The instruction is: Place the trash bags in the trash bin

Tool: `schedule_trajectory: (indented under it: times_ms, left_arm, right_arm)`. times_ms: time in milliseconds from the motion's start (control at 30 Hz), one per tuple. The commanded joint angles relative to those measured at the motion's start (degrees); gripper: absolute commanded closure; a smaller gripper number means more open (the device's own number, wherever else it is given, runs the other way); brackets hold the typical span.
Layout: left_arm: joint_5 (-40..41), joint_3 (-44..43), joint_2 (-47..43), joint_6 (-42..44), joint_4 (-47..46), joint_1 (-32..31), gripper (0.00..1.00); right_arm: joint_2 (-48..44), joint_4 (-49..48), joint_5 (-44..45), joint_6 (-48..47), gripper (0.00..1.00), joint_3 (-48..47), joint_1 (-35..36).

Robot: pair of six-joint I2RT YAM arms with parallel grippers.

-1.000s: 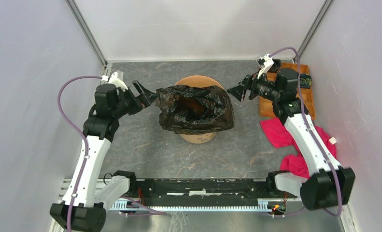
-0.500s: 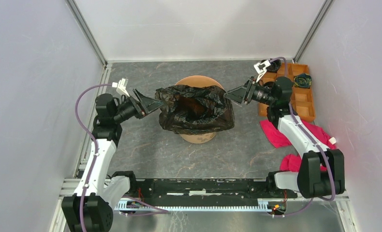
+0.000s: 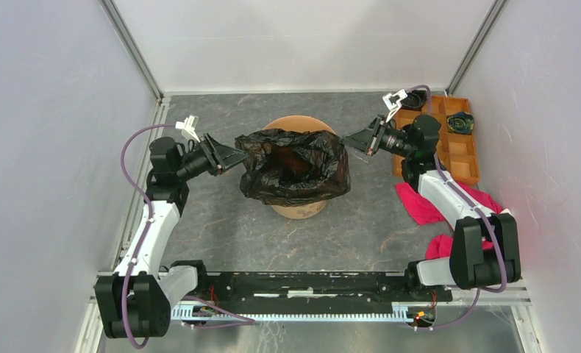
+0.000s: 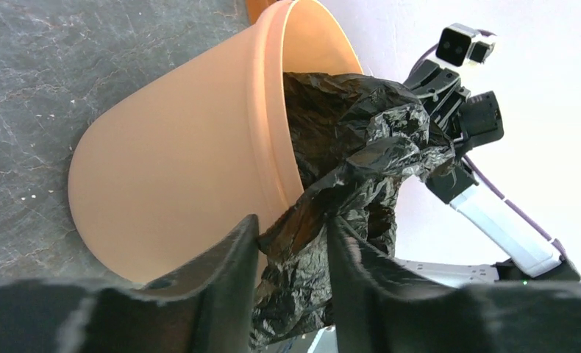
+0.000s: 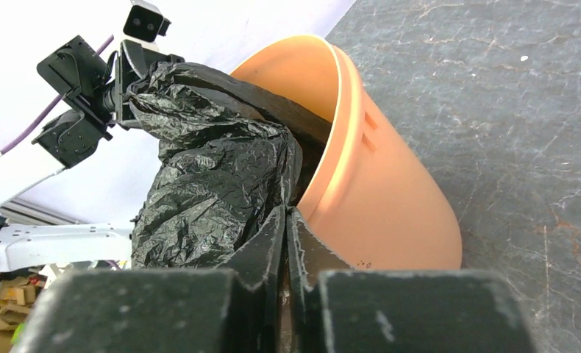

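the table [image 3: 221,220] is dark grey, veined like stone, shut in by plain white walls [image 3: 302,44] on three sides. the trash bin [image 3: 302,122] stands upright on it, orange, with only its far rim and near foot showing from above. well off to the right of the trash bin lies an orange-brown tray [image 3: 465,158] with a coiled black roll [image 3: 461,122] in one far compartment. also right of the trash bin, but nearer to me, a pink-red cloth [image 3: 427,202] lies crumpled.

the trash bag [image 3: 295,165] sits over the mouth of the trash bin, its crinkled black film sunk partly inside and spilling over the rim down the outer side.

my left gripper [image 3: 237,157] is at the left side of the trash bin, level with the rim. its fingers [image 4: 232,250] are spread, and a bunched fold of the bag hangs in the gap. my right gripper [image 3: 348,140] is at the right side of the rim. its fingers [image 5: 265,243] are drawn together to a thin slit, nipping the edge of the film.
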State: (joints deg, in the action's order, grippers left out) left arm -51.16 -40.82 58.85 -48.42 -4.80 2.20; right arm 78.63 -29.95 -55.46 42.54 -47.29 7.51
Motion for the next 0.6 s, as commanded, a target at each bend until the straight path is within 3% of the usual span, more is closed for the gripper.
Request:
schedule_trajectory:
  times_ms: [0,333,567]
  left_arm:
    - [-0.4,-1.4,1.7,-3.1,-4.5,0.4,0.6]
    - [3.7,-5.9,5.0,-3.0,-3.7,0.0,0.89]
    - [7.1,-12.1,10.8,-1.2,-0.7,-2.4,0.93]
  right_arm:
    - [-0.4,-2.0,1.6,-1.0,0.98,-2.9,0.5]
    - [-0.5,5.8,8.3,-5.9,1.0,-5.7,0.5]
    - [1.2,6.4,12.4,-6.6,1.0,-5.6,0.2]
